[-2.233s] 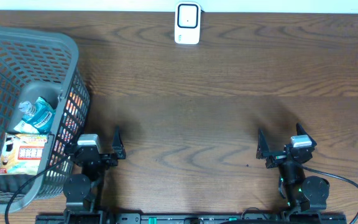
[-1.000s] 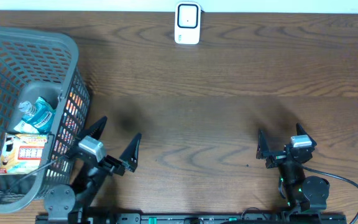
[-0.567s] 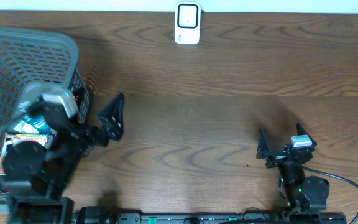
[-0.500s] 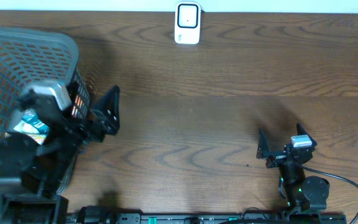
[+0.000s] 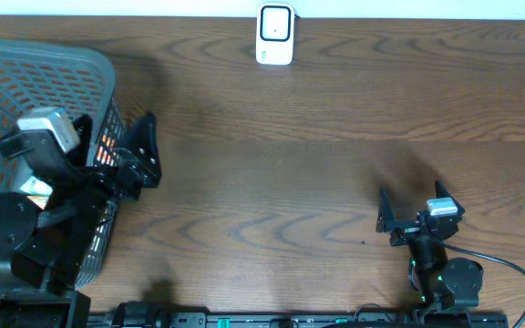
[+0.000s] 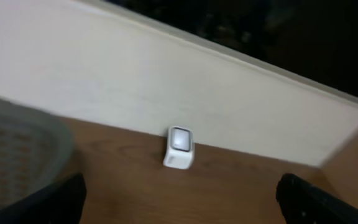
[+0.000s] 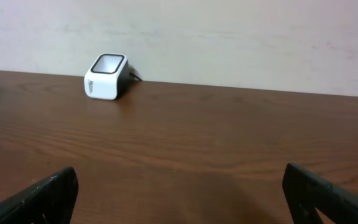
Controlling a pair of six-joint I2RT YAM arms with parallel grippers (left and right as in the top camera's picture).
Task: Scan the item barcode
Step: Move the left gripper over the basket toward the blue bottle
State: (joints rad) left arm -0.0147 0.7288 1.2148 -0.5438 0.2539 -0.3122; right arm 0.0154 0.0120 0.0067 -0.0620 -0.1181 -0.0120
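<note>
The white barcode scanner [image 5: 274,34] stands at the table's far edge; it also shows small in the left wrist view as the scanner [image 6: 179,147] and in the right wrist view as the scanner [image 7: 107,77]. The items lie in the grey basket [image 5: 25,68] on the left, mostly hidden under my left arm; only a sliver of a package [image 5: 33,188] shows. My left gripper [image 5: 112,146] hovers open and empty above the basket's right rim. My right gripper [image 5: 411,205] rests open and empty near the front right.
The basket rim [image 6: 17,162] fills the left of the left wrist view, blurred. A pale wall runs behind the table's far edge. Bare wood [image 5: 290,182] lies between the basket, the scanner and the right arm.
My left arm has risen almost straight up, over the basket's right rim, jaws still open. The right arm has not moved.
</note>
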